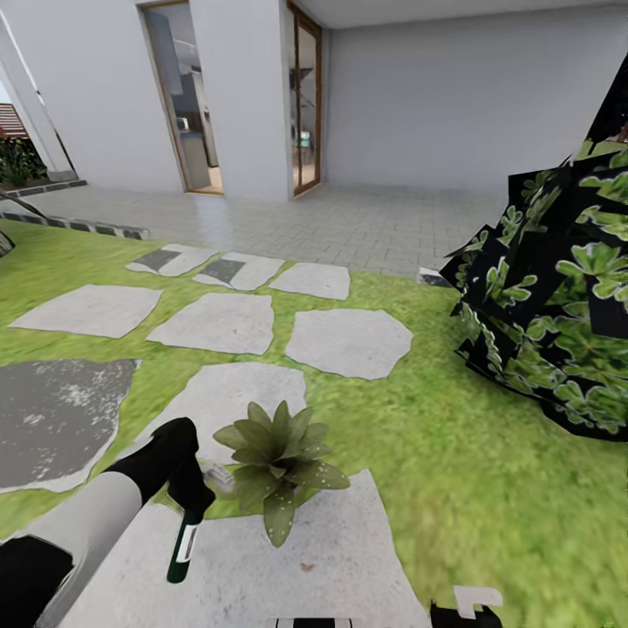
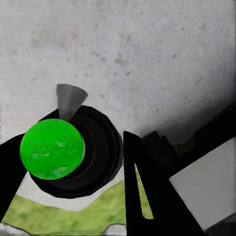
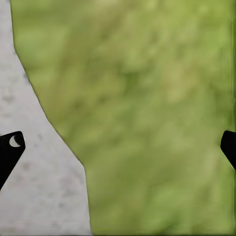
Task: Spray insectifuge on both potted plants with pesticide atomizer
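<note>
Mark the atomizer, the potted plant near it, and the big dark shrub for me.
pesticide atomizer (image 1: 183, 545), head view, on its dark green bottle body.
potted plant (image 1: 277, 453), head view, centre of the leaf rosette.
dark shrub (image 1: 558, 323), head view, middle of its foliage.

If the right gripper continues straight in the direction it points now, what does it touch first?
Probably the lawn. In the right wrist view the right gripper is open, and mostly grass lies between its fingertips, with a grey stepping stone beside it. Nothing stands in between, though the distance is unclear.
</note>
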Robot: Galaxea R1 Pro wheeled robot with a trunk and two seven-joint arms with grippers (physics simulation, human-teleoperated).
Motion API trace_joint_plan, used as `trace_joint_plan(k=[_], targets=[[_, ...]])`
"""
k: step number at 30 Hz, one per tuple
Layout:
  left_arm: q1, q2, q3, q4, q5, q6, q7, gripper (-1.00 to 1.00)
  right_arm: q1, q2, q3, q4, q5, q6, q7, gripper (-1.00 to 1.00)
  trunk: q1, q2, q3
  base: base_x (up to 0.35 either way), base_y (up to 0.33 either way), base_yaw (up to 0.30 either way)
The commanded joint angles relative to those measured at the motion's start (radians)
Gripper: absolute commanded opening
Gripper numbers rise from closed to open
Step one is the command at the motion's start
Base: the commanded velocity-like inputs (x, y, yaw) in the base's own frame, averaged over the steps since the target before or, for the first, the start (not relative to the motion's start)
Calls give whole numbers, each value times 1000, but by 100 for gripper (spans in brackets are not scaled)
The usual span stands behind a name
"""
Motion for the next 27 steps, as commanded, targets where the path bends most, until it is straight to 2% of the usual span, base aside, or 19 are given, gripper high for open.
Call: trace_joint_plan(k=[1, 4, 9, 12, 14, 18, 20, 22, 24, 27], targets=[[-6, 2, -20, -2, -9, 6, -26, -100, 0, -1, 9, 0, -8, -2, -3, 100, 0, 0, -1, 0, 0, -53], [-16, 2, -56, -1, -8, 6, -52, -100, 0, -3, 11, 1, -9, -2, 0, 100, 0, 0, -1, 0, 0, -18], [-17, -2, -61, -1, -7, 6, -56, -100, 0, -3, 11, 1, -8, -2, 2, 100, 0, 0, -1, 0, 0, -2], [-19, 4, -62, -2, -7, 7, -76, -100, 0, -3, 11, 1, -8, -2, 3, 100, 0, 0, -1, 0, 0, 0], [-25, 10, -69, -2, -8, 6, -110, -100, 0, -4, 11, 1, -9, -2, 1, 100, 0, 0, -1, 0, 0, 0], [-36, 22, -113, 2, -7, 6, -151, -100, 0, -12, 10, 0, -12, -2, -1, 100, 0, 0, -1, 0, 0, -8], [-33, 28, -121, 5, -8, 6, -153, -100, 0, -13, 8, -1, -14, -1, -1, 100, 0, 0, -1, -59, 60, -180], [-28, 30, -123, 4, -17, 6, -153, -100, 0, -13, 6, -1, -15, 0, 0, 100, 0, 0, -1, -169, 171, -260], [-27, 21, -124, 5, -52, 10, -152, -100, 0, -15, 2, -2, -15, -1, 0, 100, 0, 0, -1, -170, 254, -290], [-31, 16, -123, 4, -80, 15, -151, -100, 0, -15, 2, -1, -15, -1, -2, 100, 0, 0, -1, -68, 311, -289]])
